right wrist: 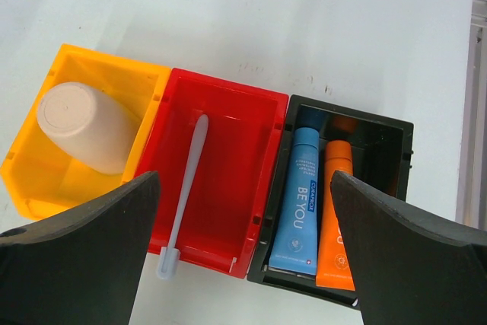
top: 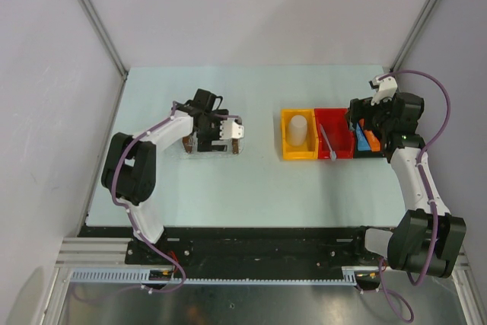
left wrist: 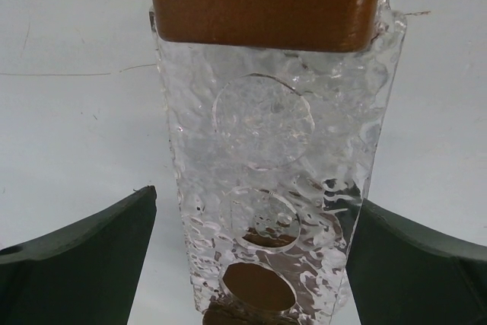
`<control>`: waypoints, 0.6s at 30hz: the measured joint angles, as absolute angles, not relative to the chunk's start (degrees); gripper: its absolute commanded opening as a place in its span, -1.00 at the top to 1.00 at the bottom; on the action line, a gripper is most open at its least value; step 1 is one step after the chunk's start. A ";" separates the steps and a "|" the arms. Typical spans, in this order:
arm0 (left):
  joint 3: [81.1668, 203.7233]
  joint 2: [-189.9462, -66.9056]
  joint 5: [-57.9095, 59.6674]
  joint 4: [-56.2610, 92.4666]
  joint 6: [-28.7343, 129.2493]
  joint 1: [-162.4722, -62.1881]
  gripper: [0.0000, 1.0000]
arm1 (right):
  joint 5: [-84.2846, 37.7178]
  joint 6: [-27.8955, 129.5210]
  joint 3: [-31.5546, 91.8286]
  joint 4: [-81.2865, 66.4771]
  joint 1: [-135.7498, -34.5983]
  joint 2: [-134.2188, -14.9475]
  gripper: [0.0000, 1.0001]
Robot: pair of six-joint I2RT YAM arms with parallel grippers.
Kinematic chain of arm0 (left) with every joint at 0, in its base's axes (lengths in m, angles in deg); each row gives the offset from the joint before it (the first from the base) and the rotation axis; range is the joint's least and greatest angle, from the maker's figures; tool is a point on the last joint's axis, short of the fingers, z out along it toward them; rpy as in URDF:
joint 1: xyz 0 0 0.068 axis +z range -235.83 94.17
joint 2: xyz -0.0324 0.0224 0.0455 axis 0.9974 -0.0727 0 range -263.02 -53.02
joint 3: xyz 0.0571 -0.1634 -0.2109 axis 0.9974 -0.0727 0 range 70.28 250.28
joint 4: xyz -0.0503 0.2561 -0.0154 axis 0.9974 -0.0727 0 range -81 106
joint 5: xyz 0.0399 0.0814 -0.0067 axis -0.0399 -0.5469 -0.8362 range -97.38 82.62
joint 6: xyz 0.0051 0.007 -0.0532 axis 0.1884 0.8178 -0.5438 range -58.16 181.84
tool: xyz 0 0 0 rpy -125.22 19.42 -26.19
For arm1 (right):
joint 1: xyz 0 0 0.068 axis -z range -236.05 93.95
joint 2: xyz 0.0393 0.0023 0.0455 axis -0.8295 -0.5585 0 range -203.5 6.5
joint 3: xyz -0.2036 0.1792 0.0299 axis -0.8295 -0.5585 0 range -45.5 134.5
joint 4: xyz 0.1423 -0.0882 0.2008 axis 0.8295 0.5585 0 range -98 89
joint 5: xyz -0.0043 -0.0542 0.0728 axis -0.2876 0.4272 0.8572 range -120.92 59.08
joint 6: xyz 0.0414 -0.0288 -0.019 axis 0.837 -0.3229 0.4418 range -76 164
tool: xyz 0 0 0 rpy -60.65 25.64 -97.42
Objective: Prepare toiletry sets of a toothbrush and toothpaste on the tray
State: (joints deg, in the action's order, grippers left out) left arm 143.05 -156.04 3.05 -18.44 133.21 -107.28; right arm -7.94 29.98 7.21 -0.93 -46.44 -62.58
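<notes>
Pale table (top: pixel 251 188) bore tray (left wrist: pixel 266 150), left gripper (left wrist: pixel 247 264) spread around it, likely steadying. Right gripper (right wrist: pixel 243 249) hung wide open over toothbrush (right wrist: pixel 189 188) in red bin (right wrist: pixel 228 87), toothpaste (right wrist: pixel 298 203) in black bin (right wrist: pixel 351 116), readying pick.

On the table (top: pixel 228 195), seen from above, the tray (left wrist: pixel 266 150) lies apart at 9 o'clock of a row of three bins set side by side. The cup (right wrist: pixel 87 127) sits in the left bin (right wrist: pixel 106 57), and the toothbrush (right wrist: pixel 190 180) lies in the middle bin (right wrist: pixel 236 173), one end seemingly overhanging its 6 o'clock rim. In the right bin (right wrist: pixel 350 116), the left toothpaste tube (right wrist: pixel 298 195) lies just at 9 o'clock of the right toothpaste tube (right wrist: pixel 338 218).
</notes>
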 measured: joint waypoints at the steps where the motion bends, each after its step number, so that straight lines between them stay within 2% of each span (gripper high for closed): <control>1: 143.05 -156.04 2.99 -18.41 132.86 -107.37 -0.99 | -7.94 29.98 7.21 -0.93 -46.44 -62.58 -0.99; 18: 143.05 -156.04 1.63 -18.39 128.21 -107.90 -0.96 | -7.90 30.00 7.21 -0.91 -46.42 -62.23 -0.99</control>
State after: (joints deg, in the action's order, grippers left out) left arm 143.05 -156.04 1.63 -18.39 128.21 -107.90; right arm -7.90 30.00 7.21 -0.91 -46.42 -62.23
